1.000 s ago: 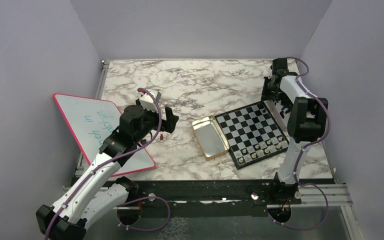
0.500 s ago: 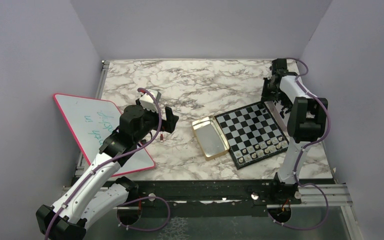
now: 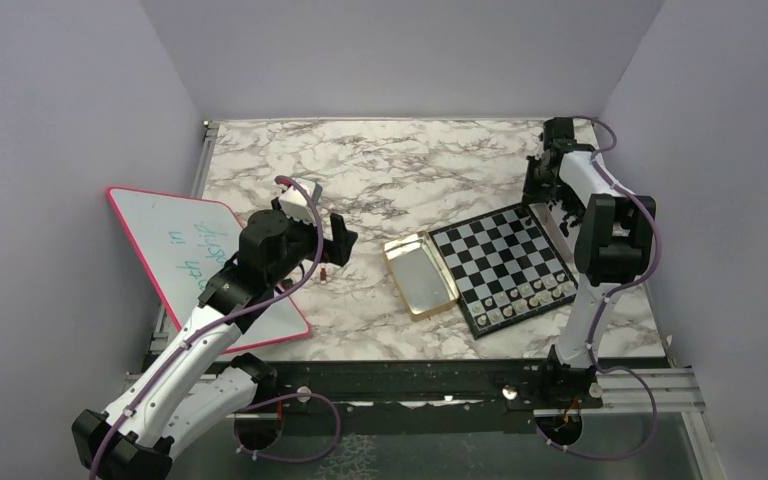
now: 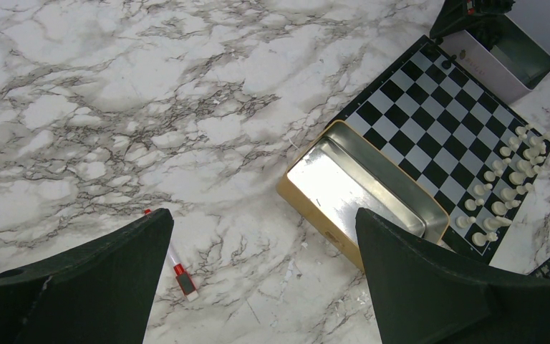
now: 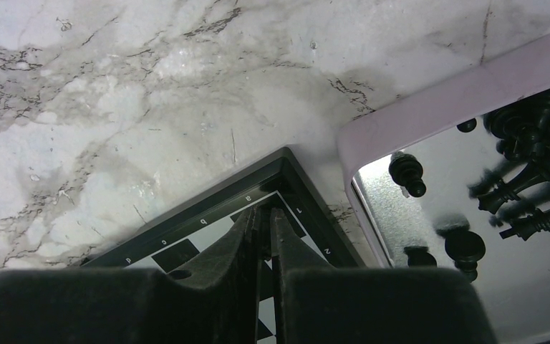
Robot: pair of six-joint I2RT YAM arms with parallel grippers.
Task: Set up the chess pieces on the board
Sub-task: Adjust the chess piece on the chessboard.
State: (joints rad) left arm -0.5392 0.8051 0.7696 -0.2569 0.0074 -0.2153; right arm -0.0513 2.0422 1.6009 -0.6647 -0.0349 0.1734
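Right jaws pinched above board (image 5: 200,208); left jaws wide.

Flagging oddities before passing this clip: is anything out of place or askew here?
Yes. The pink-rimmed whiteboard sticks out past the left edge of the marble table, a small red-and-white object lies loose on the marble, and the chessboard sits skewed to the table's edges.

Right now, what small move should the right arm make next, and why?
Probably lower the right gripper onto the far corner square of the small black-and-grey checked chessboard and open it. Its fingers are pinched nearly together over that corner, as if on a piece, though I can't see one; the far rows look bare but for a dark piece or two, while pale silvery chess pieces already fill the near rows.
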